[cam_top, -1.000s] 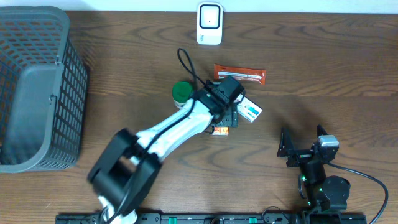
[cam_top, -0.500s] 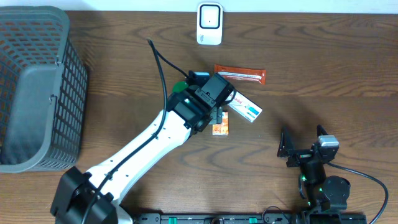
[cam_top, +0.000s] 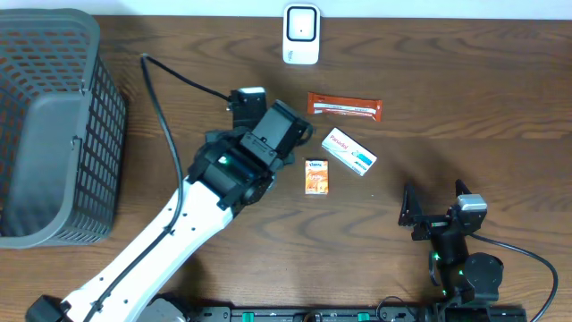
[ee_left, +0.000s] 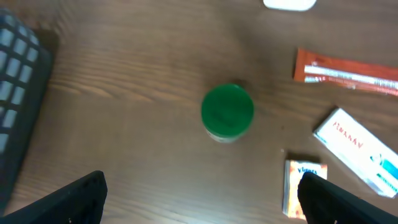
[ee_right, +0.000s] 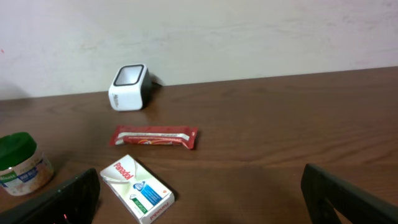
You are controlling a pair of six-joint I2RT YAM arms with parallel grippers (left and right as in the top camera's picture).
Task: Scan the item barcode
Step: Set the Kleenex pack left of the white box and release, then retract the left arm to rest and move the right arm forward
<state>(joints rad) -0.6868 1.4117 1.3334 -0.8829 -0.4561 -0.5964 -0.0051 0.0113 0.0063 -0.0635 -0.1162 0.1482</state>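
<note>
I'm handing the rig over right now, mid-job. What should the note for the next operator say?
Left claw: open, empty, hovering above the green-lidded jar.
Right claw: open, empty, parked on the robot's right.
Items: the jar, red bar wrapper, white Panadol box and small orange box are all on the table. The scanner stands at the far edge, and the basket is on the left.
Done: nothing is held, and the pictures don't show whether anything has been scanned.
Left: grasp an item, likely the jar, and show its barcode to the scanner.
</note>
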